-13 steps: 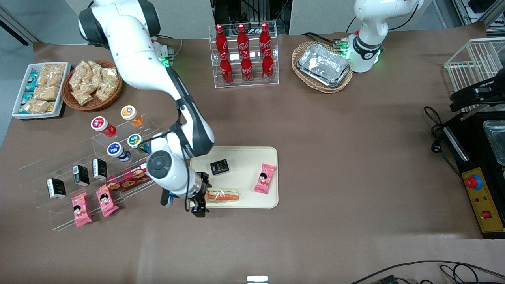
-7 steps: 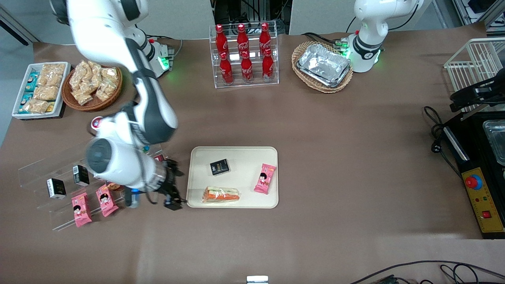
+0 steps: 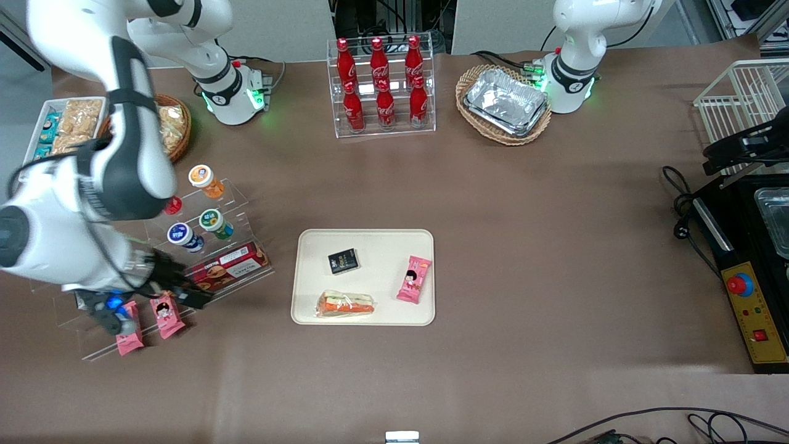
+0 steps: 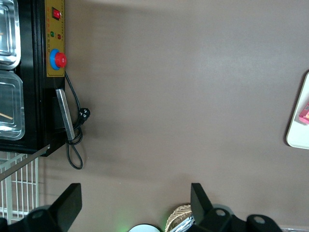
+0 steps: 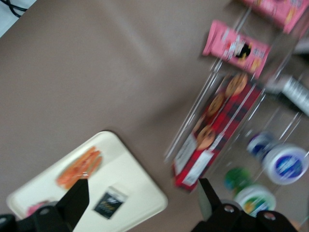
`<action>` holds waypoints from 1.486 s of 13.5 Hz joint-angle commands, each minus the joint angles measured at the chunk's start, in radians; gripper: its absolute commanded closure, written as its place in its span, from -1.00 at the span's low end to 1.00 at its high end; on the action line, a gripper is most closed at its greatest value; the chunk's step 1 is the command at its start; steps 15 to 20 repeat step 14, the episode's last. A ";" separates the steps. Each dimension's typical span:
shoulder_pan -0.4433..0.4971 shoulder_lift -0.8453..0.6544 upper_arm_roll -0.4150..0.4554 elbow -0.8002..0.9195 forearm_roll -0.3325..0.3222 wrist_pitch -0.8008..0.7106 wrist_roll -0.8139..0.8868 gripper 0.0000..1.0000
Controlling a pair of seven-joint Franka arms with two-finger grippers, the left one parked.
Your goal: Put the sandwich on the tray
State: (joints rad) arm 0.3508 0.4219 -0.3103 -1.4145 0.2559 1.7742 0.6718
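The sandwich (image 3: 345, 304), a clear-wrapped wedge with orange and green filling, lies flat on the cream tray (image 3: 382, 246), near the tray edge closest to the front camera. It also shows in the right wrist view (image 5: 79, 168) on the tray (image 5: 130, 179). My right gripper (image 3: 191, 293) is open and empty. It hangs well away from the tray, toward the working arm's end of the table, above the clear display stand. In the right wrist view the gripper (image 5: 142, 200) has its fingers wide apart with nothing between them. A tray corner shows in the left wrist view (image 4: 299, 125).
A small black packet (image 3: 343, 261) and a pink snack packet (image 3: 414, 279) share the tray. The stand holds a red biscuit box (image 3: 228, 268), jars and pink packets (image 3: 166, 314). A cola rack (image 3: 382, 86) and a basket of foil trays (image 3: 505, 102) stand farther from the camera.
My gripper has drawn away from the sandwich, off the tray's edge and over the display stand toward the working arm's end. The sandwich stays on the tray.
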 commanded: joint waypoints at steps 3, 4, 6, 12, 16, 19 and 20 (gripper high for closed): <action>-0.165 -0.121 0.008 -0.093 -0.044 -0.010 -0.566 -1.00; -0.170 -0.167 0.008 -0.127 -0.102 -0.007 -0.577 -1.00; -0.173 -0.274 0.005 -0.208 -0.138 -0.002 -0.603 -1.00; -0.170 -0.489 0.000 -0.362 -0.254 -0.067 -0.617 -1.00; -0.171 -0.496 -0.001 -0.359 -0.259 -0.067 -0.643 -1.00; -0.171 -0.496 -0.001 -0.359 -0.259 -0.067 -0.643 -1.00; -0.171 -0.496 -0.001 -0.359 -0.259 -0.067 -0.643 -1.00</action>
